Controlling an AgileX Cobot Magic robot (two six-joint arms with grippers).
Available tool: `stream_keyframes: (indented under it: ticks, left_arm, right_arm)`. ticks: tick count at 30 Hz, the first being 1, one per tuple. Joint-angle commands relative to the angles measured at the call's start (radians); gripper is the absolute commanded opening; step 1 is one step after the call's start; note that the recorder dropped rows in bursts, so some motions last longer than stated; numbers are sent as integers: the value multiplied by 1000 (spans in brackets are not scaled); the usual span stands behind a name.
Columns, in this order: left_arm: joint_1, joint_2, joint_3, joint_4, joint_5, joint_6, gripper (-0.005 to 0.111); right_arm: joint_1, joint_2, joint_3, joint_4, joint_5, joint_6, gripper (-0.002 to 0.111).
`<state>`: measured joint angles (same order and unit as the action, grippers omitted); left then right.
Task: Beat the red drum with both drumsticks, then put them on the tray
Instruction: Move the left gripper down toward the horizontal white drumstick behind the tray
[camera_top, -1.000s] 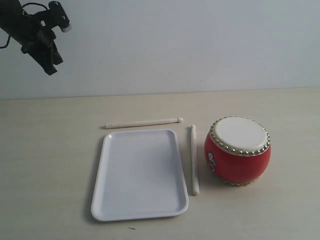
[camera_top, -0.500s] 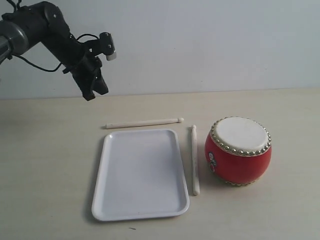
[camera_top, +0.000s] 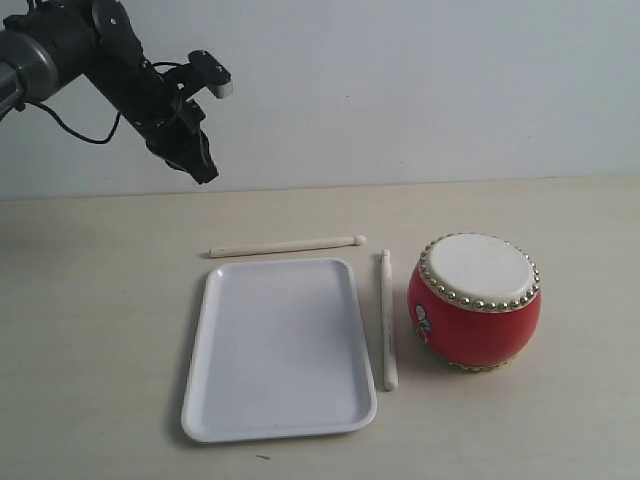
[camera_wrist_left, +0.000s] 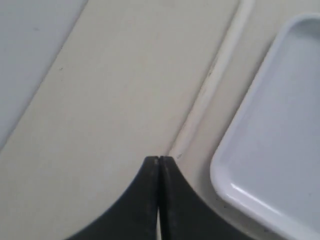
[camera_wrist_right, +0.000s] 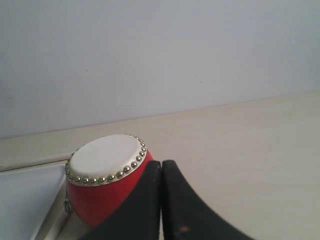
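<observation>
The red drum stands upright on the table at the right, cream skin up; it also shows in the right wrist view. One drumstick lies behind the white tray, the other drumstick lies between tray and drum. My left gripper hangs shut and empty in the air above the table's back left, well over the far drumstick and the tray's corner. My right gripper is shut with nothing in it, out of the exterior view, beside the drum.
A pale wall rises behind the beige table. The left arm with its cable reaches in from the upper left.
The left arm has swung in from the upper left corner toward the right and lower, its gripper now nearer the far drumstick. Drum, sticks and tray lie as before.
</observation>
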<state>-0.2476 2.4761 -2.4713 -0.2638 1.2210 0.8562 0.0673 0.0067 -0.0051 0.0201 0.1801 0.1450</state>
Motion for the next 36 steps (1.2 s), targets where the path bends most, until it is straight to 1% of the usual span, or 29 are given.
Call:
stream_keyframes:
  ticks: [1, 5, 9, 12, 16, 18, 20, 26, 31, 36]
  left_arm:
    - [-1, -13, -7, -16, 0, -195, 0]
    - [-1, -13, -7, -25, 0, -179, 0]
    - [-1, 1, -7, -29, 0, -5, 0]
    - [-1, 14, -7, -15, 0, 44, 0]
    - [-1, 31, -7, 49, 0, 210, 0]
    - [-1, 44, -7, 49, -18, 289, 0]
    - [-5, 64, -7, 43, -31, 327, 0]
    - [-27, 125, -7, 61, -1, 395, 0]
    - [-43, 132, -7, 61, -63, 426, 0]
    - [-89, 137, -7, 143, -111, 422, 0]
  right_arm:
    - [-6, -7, 5, 4, -3, -4, 0]
    - [-6, -7, 5, 4, -3, -4, 0]
    - [-6, -7, 5, 4, -3, -4, 0]
    - [-6, -7, 5, 4, -3, -4, 0]
    - [-6, -7, 5, 4, -3, -4, 0]
    - [-6, -7, 5, 4, -3, -4, 0]
    - [-6, -7, 5, 4, -3, -4, 0]
    - [-6, -7, 5, 4, -3, -4, 0]
    - [-6, -7, 5, 4, -3, -4, 0]
    - [-6, -7, 5, 4, -3, -4, 0]
